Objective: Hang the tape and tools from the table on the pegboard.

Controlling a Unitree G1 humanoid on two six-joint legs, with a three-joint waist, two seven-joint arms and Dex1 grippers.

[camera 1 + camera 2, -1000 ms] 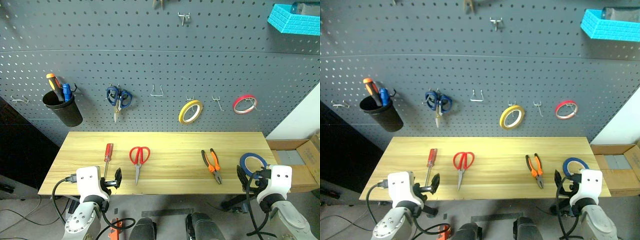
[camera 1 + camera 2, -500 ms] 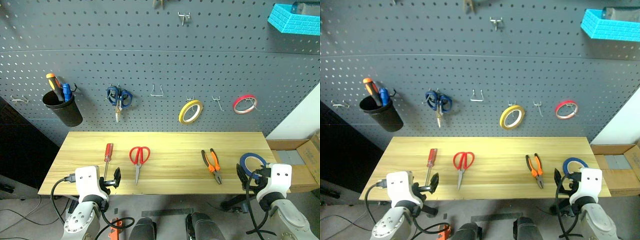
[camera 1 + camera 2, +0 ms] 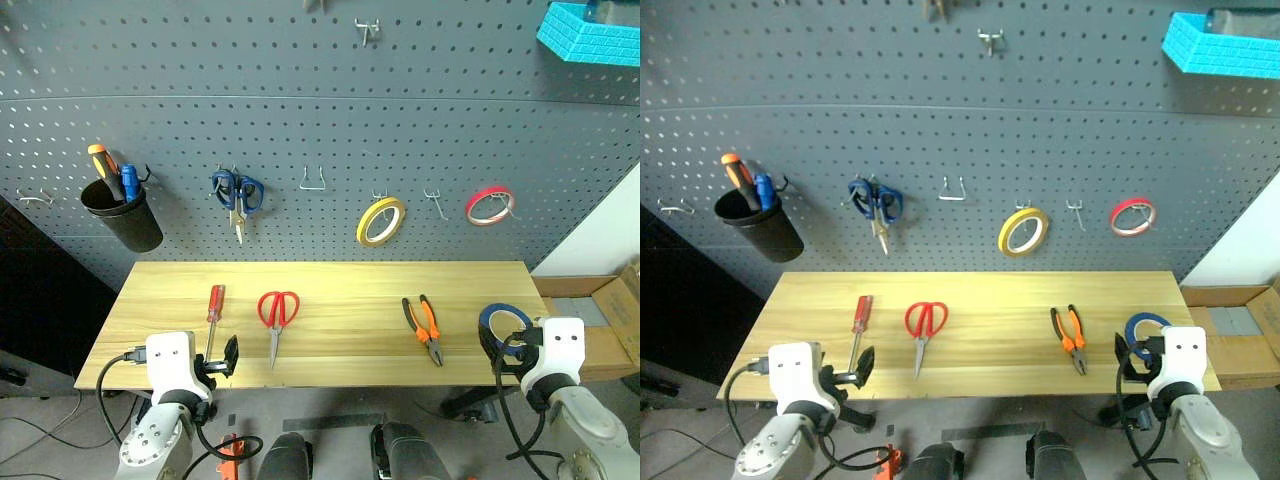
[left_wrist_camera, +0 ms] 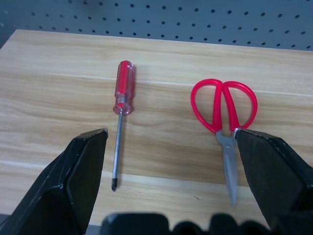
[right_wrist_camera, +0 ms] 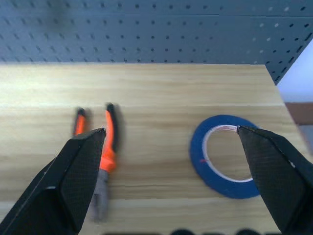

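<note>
On the tabletop [image 3: 330, 285] four things lie in a row, all flat and apart from one another: the screwdriver [image 3: 213, 312] nearest the left end with its red handle toward the pegboard [image 3: 300, 130], the red scissors [image 3: 277, 318] just right of it with blades pointing to the near edge, the pliers [image 3: 424, 328] right of centre with handles toward the board, and the blue tape [image 3: 503, 326] at the right end about midway between the back and front edges. The left gripper [image 3: 228, 357] hangs at the near edge below the screwdriver tip, its jaws spread wide and empty; in the left wrist view the screwdriver [image 4: 120, 117] and scissors [image 4: 225, 122] lie between and beyond its fingers [image 4: 73, 181]. The right gripper [image 3: 497, 347] sits at the near edge just beside the tape, jaws also wide and holding nothing; its wrist view shows the pliers [image 5: 100, 156] and tape [image 5: 222, 155] ahead. On the board hang a black cup [image 3: 122, 215], blue scissors [image 3: 237, 195], a yellow roll [image 3: 381, 221] and a red roll [image 3: 488, 206].
</note>
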